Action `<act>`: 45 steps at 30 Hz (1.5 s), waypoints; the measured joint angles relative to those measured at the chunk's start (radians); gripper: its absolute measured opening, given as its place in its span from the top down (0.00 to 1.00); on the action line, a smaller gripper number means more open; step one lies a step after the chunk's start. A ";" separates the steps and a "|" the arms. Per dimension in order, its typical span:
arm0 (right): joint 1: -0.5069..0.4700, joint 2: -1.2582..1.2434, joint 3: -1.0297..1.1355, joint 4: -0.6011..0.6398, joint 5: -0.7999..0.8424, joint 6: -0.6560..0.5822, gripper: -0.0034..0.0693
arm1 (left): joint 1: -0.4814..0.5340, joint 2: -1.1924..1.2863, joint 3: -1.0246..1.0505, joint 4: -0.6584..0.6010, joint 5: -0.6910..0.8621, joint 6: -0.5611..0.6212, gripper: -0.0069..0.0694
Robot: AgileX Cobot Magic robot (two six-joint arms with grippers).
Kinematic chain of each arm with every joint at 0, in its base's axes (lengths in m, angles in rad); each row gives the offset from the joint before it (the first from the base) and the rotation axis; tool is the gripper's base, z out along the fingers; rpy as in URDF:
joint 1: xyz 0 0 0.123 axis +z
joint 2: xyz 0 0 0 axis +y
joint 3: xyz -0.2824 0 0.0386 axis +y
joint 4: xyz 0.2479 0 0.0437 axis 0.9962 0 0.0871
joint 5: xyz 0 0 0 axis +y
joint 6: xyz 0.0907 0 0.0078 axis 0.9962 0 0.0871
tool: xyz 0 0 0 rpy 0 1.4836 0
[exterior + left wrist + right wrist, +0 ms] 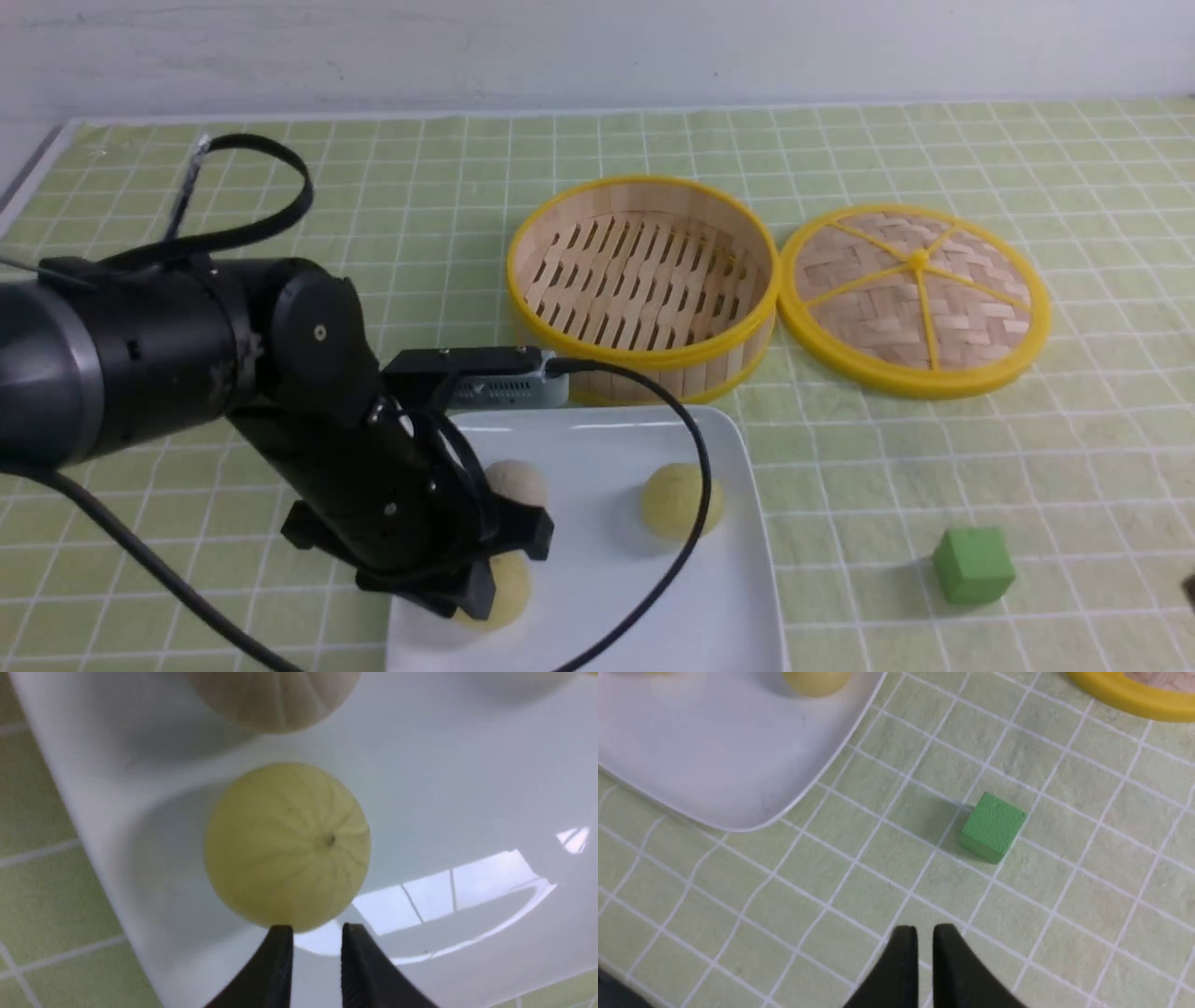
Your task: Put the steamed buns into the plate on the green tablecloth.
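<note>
Front: all three buns (680, 499) on plate (728, 597); left gripper (476, 602) low over one by the plate's left edge.
Left wrist: jaws slightly parted, empty, tips right at yellow bun (287, 844); could knock it over the rim on lifting.
Right wrist: right gripper (924, 942) nearly closed, empty, above cloth (784, 896) near cube (993, 827).

Glossy black left arm (187, 355), 1 grey band (79, 373), silver screws (320, 331); black cable (707, 483) beside silver-grey wrist camera (509, 390); left gripper (315, 933) with 2 tapered black fingers (273, 966).

The tablecloth (934, 149) is seen in light yellow-green, gridded with thin white lines; the plate (607, 439) is white. Two steamed buns (680, 500) are coloured pale yellow, the third bun (515, 481) greyish-white, and the cube (973, 564) green.
</note>
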State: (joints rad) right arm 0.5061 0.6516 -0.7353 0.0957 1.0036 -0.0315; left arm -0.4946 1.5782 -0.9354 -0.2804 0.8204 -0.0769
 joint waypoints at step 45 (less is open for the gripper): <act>0.000 -0.535 0.376 -0.096 -0.648 0.206 0.95 | 0.000 0.001 -0.179 -0.002 0.133 0.026 0.91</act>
State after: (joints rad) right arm 0.5061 0.1163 -0.3590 0.0000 0.3560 0.1741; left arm -0.4946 1.5793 -1.1143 -0.2829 0.9537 -0.0509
